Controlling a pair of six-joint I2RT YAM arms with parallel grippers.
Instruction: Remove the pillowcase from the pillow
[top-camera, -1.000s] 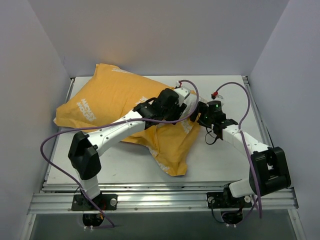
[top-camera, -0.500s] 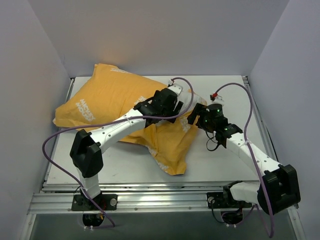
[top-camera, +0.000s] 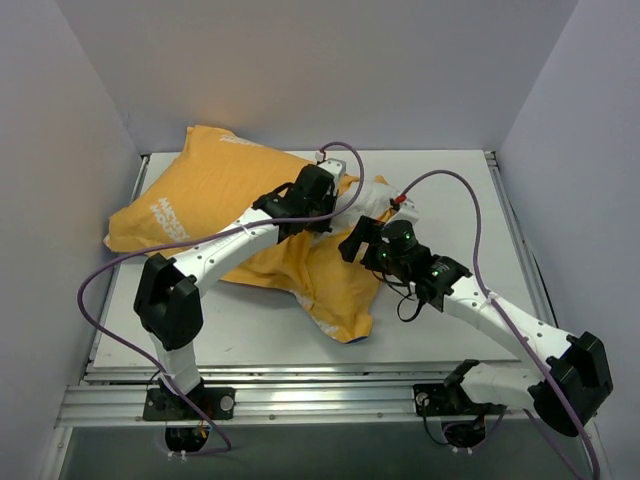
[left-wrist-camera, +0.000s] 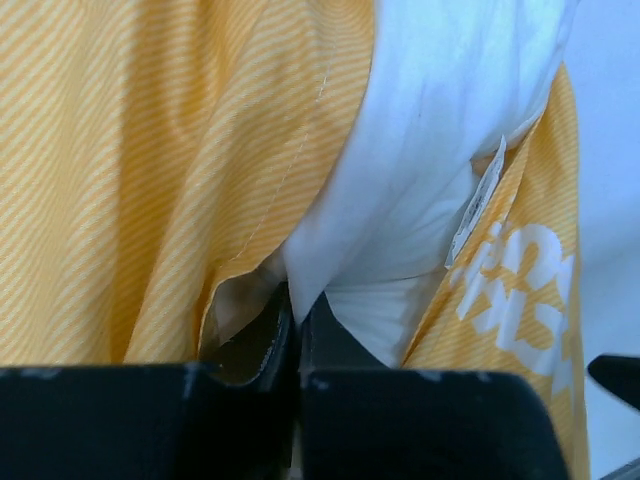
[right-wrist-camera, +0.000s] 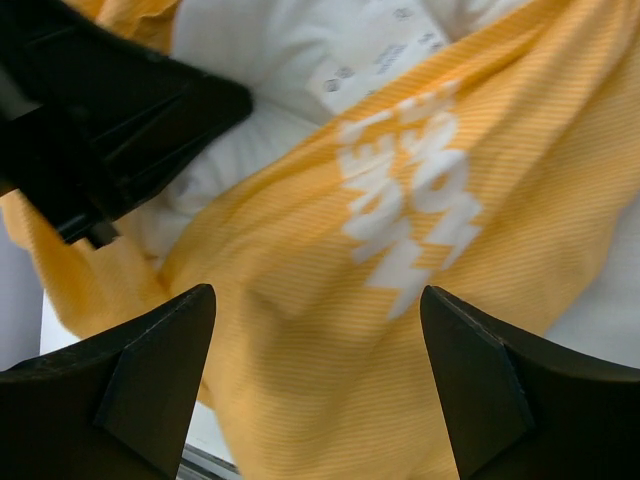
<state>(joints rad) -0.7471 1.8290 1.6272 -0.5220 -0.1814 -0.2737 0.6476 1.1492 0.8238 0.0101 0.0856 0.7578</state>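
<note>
The orange-yellow pillowcase (top-camera: 215, 195) with white lettering lies across the left and middle of the table. The white pillow (top-camera: 377, 193) pokes out of its open right end. My left gripper (top-camera: 338, 188) is at that opening, shut on a pinched fold of the pillow (left-wrist-camera: 420, 150), with the pillowcase (left-wrist-camera: 130, 150) hem beside its fingers and a small tag (left-wrist-camera: 475, 205) hanging close by. My right gripper (top-camera: 357, 240) hovers open just over the loose flap of the pillowcase (right-wrist-camera: 330, 330), nothing between its fingers (right-wrist-camera: 160, 370). The pillow (right-wrist-camera: 280, 50) shows beyond that flap.
The left arm's black gripper body (right-wrist-camera: 100, 110) sits close to the upper left of my right gripper. A loose flap of the case (top-camera: 345, 315) trails toward the table's (top-camera: 450, 200) front edge. Grey walls close in on both sides and the back.
The left gripper has gone from open to shut, pinching the white pillow at the case's opening. The right arm has swung left and now hovers over the flap.
</note>
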